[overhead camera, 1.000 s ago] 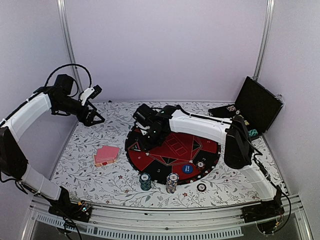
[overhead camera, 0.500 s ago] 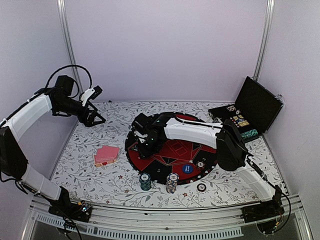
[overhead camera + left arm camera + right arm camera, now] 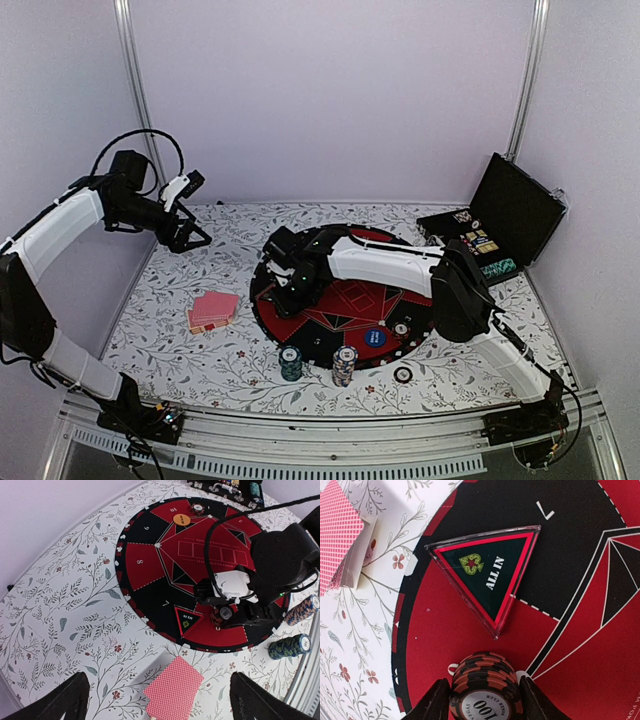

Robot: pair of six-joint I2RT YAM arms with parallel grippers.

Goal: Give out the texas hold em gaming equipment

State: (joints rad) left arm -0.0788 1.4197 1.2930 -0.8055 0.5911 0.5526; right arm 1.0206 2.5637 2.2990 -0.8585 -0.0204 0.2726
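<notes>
As the overhead camera looks down, two chip stacks stand at the near edge of the mat point(image 3: 340, 300): one dark green stack point(image 3: 291, 362) and one white-edged stack point(image 3: 345, 365). On the mat lie one blue disc point(image 3: 375, 338) and one lone chip point(image 3: 401, 328); a second lone chip point(image 3: 403, 375) lies off it. One card pile point(image 3: 212, 311) rests left of the mat. The open black case point(image 3: 520, 205) holds chips too small to count. The left gripper point(image 3: 188, 232) hangs raised, well apart from everything. The right gripper point(image 3: 283, 290) sits low over the mat. From the left wrist, that arm's fingers point(image 3: 62, 697) are spread wide, with the card pile between and just ahead of them. Beyond lie one triangular marker point(image 3: 187, 621) and one orange disc point(image 3: 181, 519). From the right wrist, one dark red stack point(image 3: 481, 672) stands on the mat between the two fingers point(image 3: 437, 700). They sit close on either side, but I cannot tell whether they pinch it. The marker lies just past the fingertips.
</notes>
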